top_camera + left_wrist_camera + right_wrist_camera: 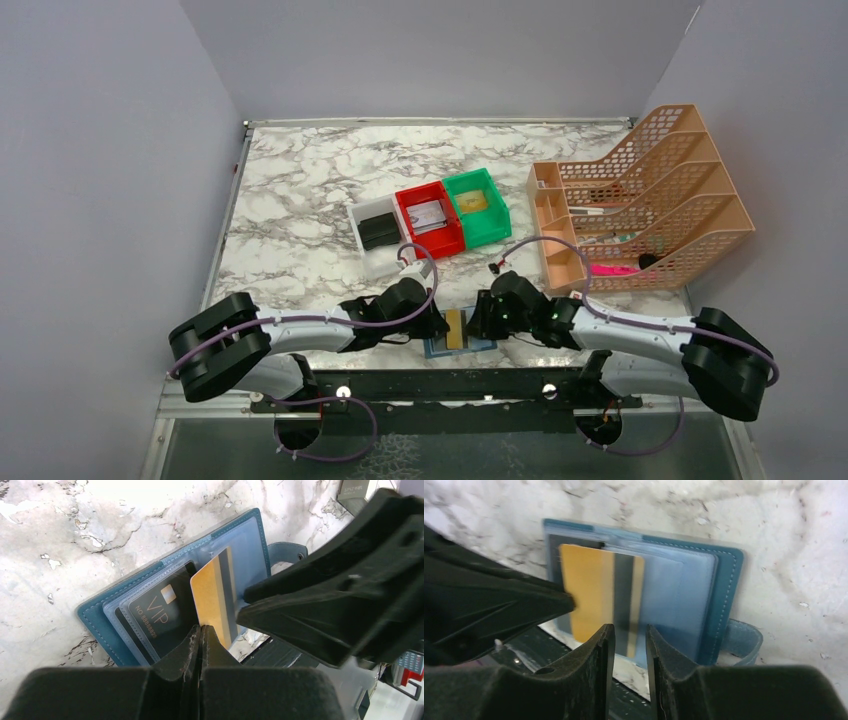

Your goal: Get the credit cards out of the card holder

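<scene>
The card holder (724, 580) lay open at the table's (300, 200) near edge, a gold card (589, 590) across its pockets, the left claw (201, 630) closed tight, tip against that card, the right claw (630, 630) slightly parted, gripping nothing.

Card holder (436, 350) on the worktop's (300, 200) near edge, between left pincer (437, 325) and right pincer (478, 318); card (455, 328) on it; bins (452, 243) behind.
</scene>
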